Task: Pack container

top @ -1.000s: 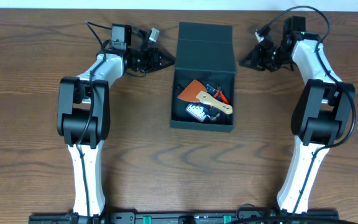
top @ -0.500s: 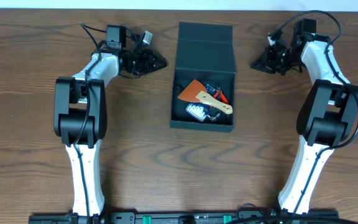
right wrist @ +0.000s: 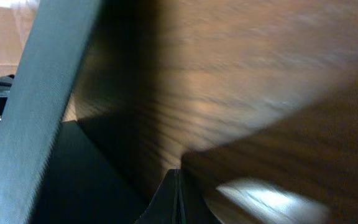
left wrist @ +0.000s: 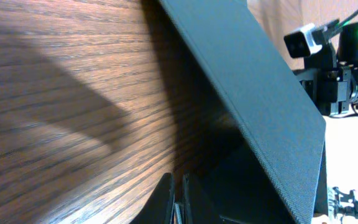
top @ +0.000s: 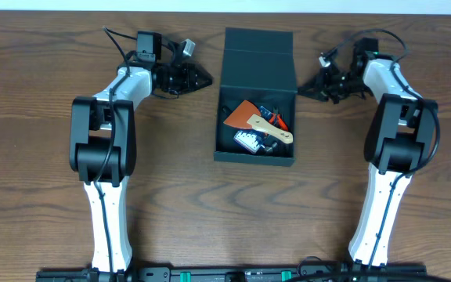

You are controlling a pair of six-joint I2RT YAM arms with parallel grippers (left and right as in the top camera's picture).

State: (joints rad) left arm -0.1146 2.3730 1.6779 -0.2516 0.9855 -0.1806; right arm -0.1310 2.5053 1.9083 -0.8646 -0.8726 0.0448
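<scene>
Nearest to you, both arm bases stand at the front edge of the table [top: 37,204], well apart. From there your left arm [top: 104,141] and right arm [top: 402,137] reach away from you, and each forearm bends inward toward the middle. Between them sits the container [top: 254,156], open, with an orange scraper [top: 239,117] and other small tools inside (I cannot name them all). Its lid [top: 258,56] tilts back on the far side. The left jaws are slightly apart and hold nothing, pointing at the lid's left edge. The right jaws are clenched and empty, just beside the lid's right edge.
</scene>
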